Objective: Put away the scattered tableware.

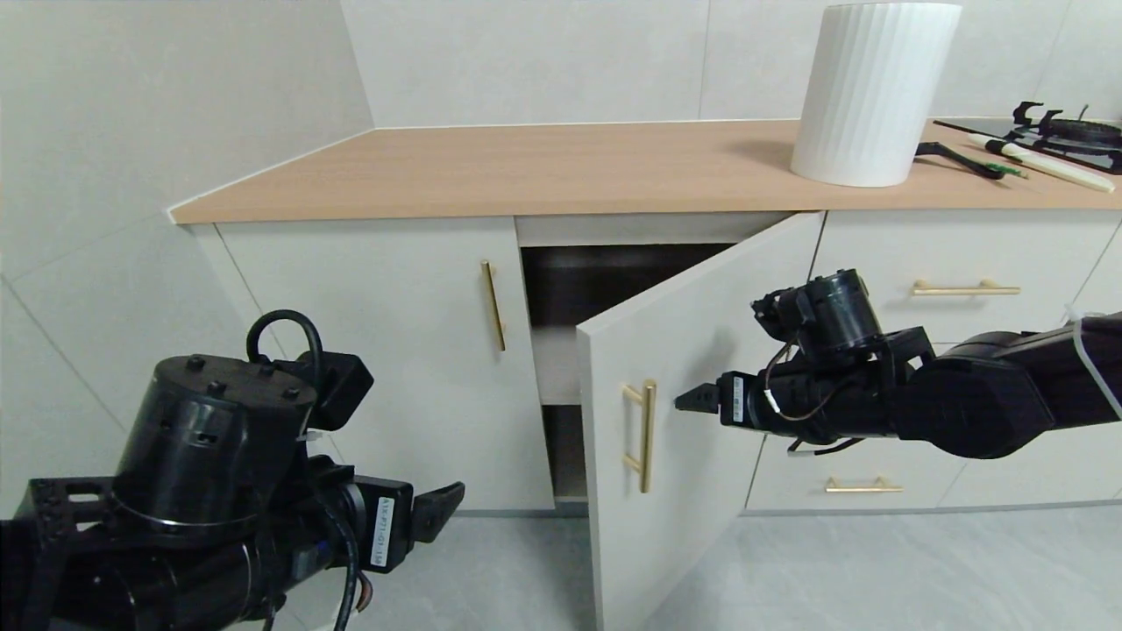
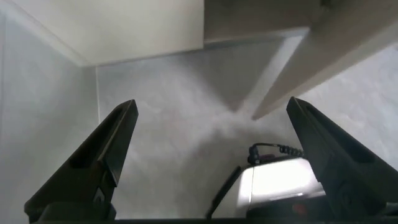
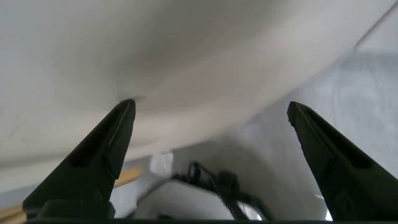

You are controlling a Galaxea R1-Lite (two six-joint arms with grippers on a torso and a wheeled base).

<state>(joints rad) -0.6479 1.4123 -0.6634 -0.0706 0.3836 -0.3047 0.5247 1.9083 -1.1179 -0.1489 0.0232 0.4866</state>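
Tabletop (image 1: 526,166): wood-toned, running along a tiled wall above pale cabinets.

Tableware: lies at the tabletop's far right end. A black-handled utensil (image 1: 960,159) and a cream-handled utensil (image 1: 1052,166) lie flat, side by side, just beside a tall white ribbed container (image 1: 872,92) that stands upright. Behind them is a black metal piece (image 1: 1069,131); I cannot tell what it is.

Cabinet: the left door (image 1: 377,350) is closed, with an upright gold handle (image 1: 493,304). The next door (image 1: 692,368) is swung out toward the camera, hinged on its right side. It exposes a dark interior (image 1: 614,272) with a pale shelf (image 1: 557,364). This door's gold bar handle (image 1: 646,436) stands upright near its free edge. To the right are two drawers with horizontal gold handles, upper (image 1: 964,287) and lower (image 1: 863,485).

Right gripper (image 1: 692,400): in front of the open door's outer face, level with the top of the bar handle and just beside it, not touching. In the right wrist view (image 3: 208,109) the fingers (image 3: 115,143) are spread wide and hold nothing.

Left gripper (image 1: 443,508): low at the robot's left, above the grey floor (image 1: 833,570), well apart from the open door. In the left wrist view (image 2: 211,109) the fingers (image 2: 112,149) are spread wide and empty, with the floor below them.
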